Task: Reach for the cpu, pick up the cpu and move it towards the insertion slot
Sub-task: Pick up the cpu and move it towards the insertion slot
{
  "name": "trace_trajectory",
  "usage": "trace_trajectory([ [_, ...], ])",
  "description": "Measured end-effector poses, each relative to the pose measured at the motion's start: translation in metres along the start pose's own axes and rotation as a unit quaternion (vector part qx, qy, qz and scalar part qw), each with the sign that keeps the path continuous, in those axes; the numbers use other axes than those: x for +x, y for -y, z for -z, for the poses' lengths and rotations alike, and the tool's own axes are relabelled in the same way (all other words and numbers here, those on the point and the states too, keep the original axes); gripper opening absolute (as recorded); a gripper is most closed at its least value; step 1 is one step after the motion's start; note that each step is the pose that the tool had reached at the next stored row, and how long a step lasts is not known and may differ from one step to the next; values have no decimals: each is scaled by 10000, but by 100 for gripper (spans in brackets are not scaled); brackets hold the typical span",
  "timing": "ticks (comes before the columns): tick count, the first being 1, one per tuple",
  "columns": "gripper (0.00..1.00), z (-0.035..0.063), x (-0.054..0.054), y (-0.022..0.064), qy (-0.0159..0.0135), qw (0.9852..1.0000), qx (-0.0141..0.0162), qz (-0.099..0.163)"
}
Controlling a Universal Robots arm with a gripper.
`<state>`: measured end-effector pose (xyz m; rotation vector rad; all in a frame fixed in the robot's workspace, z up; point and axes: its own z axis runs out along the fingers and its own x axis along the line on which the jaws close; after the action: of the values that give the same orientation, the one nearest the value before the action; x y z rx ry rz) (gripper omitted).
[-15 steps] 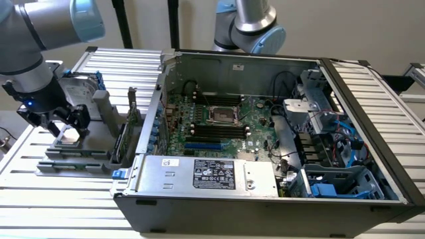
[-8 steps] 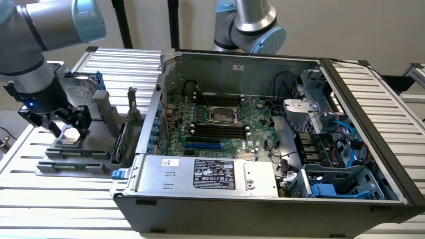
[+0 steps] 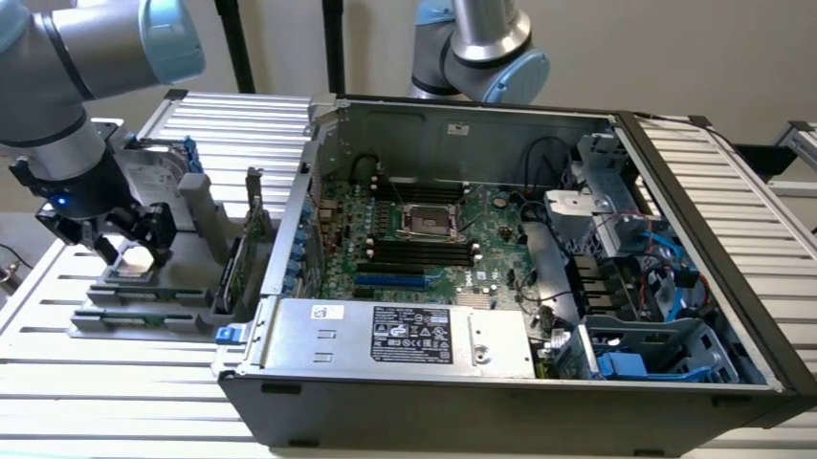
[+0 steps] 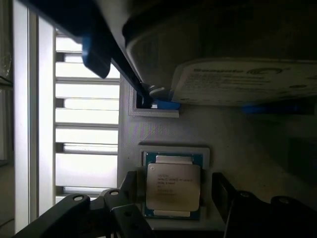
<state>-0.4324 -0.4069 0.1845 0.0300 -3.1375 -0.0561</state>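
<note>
Wrist view: the cpu [image 4: 173, 187] lies flat in a shallow square recess of a grey holder [image 4: 237, 144], its silver lid up with small print on it and a blue-green edge showing round the lid. The gripper [image 4: 178, 198] is spread wide, one dark finger [image 4: 126, 198] just beside one edge of the chip and the other on the opposite side with a gap to the chip, so the cpu sits between them (no finger can be seen touching it). Just beyond the chip a hard drive [image 4: 247, 79] with a white label and blue rails stands on the same holder.

In the exterior view the cpu [image 3: 132, 259] is a pale square between the black fingers of the gripper [image 3: 130, 247], at the far left of the scene, on the holder [image 3: 141, 296] that rests on the slatted table [image 3: 115, 382]. The arm [image 3: 64, 124] comes down from the upper left. Right of the holder sits the open computer case [image 3: 511, 402], and the slot [image 3: 430, 221], a shiny metal frame round a dark centre, lies on the motherboard [image 3: 498, 239] inside, well apart from the chip. A power supply [image 3: 408, 335] with a label fills the near part of the case.
</note>
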Motion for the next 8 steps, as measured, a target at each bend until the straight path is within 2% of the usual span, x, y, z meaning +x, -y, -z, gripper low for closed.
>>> trace_trajectory([
  [4, 71, -2, 0, 0, -6, 10000, -1, -3],
  [8, 71, -1, 1, 0, -43, 10000, -1, -20],
])
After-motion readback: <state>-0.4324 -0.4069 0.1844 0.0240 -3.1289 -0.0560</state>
